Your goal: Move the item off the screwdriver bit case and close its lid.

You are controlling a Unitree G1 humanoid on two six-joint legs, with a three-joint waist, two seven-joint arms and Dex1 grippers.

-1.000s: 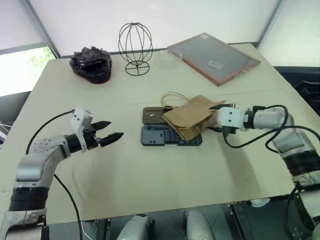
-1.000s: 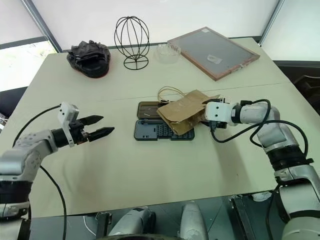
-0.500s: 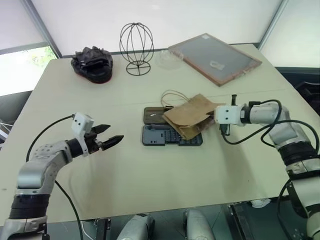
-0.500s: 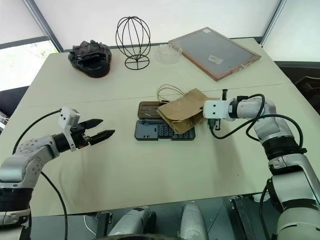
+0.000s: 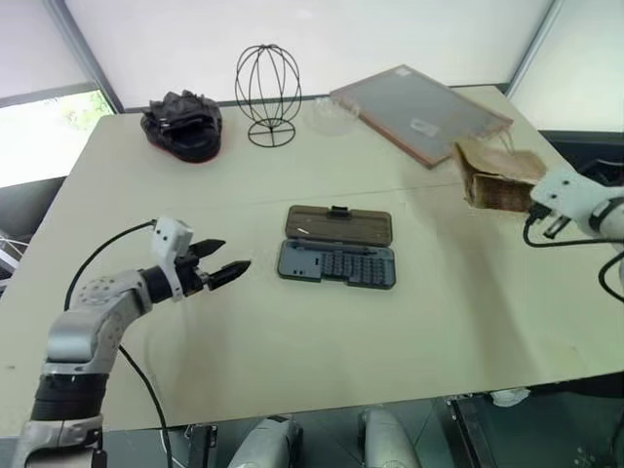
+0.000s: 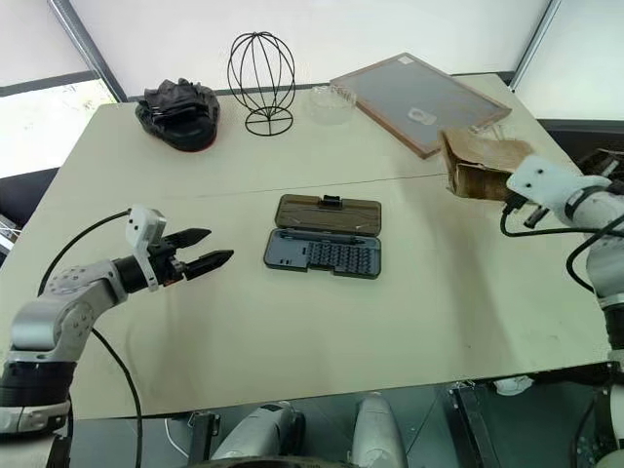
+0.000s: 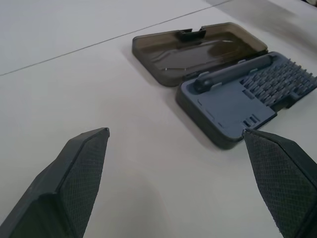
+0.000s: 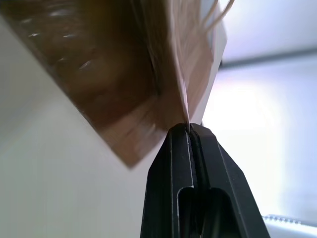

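The screwdriver bit case (image 5: pixel 337 265) lies open and uncovered at the table's middle. Its blue-grey tray with rows of bits is nearest me, and the brown lid (image 5: pixel 338 224) lies flat behind it with the black latch tab on its far edge. The item, a creased brown paper bag (image 5: pixel 497 174), hangs in the air over the table's right side, well clear of the case. My right gripper (image 8: pixel 188 130) is shut on the bag's edge. My left gripper (image 5: pixel 226 258) hovers open to the left of the case, pointing at it, with nothing between its fingers (image 7: pixel 79 173).
Along the far edge stand a lumpy black object (image 5: pixel 182 124), a black wire head form (image 5: pixel 267 95), a small clear dish (image 5: pixel 327 115) and a wood-framed grey board (image 5: pixel 419 112). The held bag hangs just in front of the board's near corner.
My right gripper closed on the bag and carried it up and to the right, off the case, so the tray and lid now show fully. The left gripper stayed almost still.
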